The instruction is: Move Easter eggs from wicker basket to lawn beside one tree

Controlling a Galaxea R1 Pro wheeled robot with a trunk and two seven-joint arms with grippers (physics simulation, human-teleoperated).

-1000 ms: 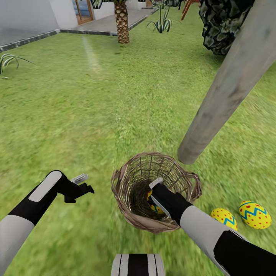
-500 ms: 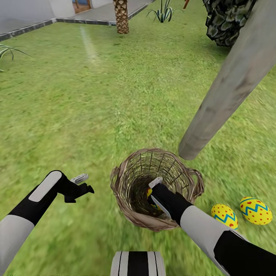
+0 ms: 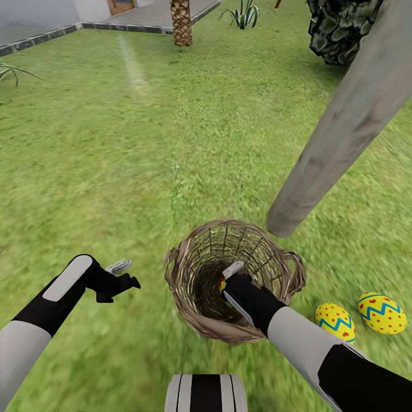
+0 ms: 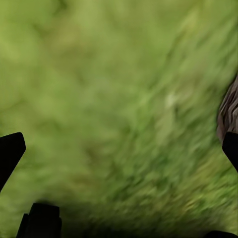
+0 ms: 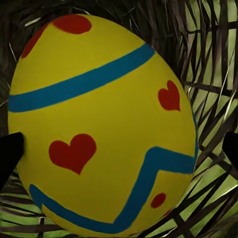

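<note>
The wicker basket stands on the lawn just in front of the tree, whose pale trunk leans up to the right. My right gripper reaches down into the basket, open. Its fingertips flank one Easter egg, yellow with blue bands and red hearts, lying on the wicker. Two more eggs lie on the grass right of the basket, near the trunk's base. My left gripper hangs open over bare grass, left of the basket.
A palm's scaly trunk and a grey paved path lie far back on the left. Dark foliage hangs at the upper right. Open grass spreads to the left and behind the basket.
The head camera has tilted a little, so the whole picture has shifted. Both arms hold about the same places, and the right gripper stays inside the basket.
</note>
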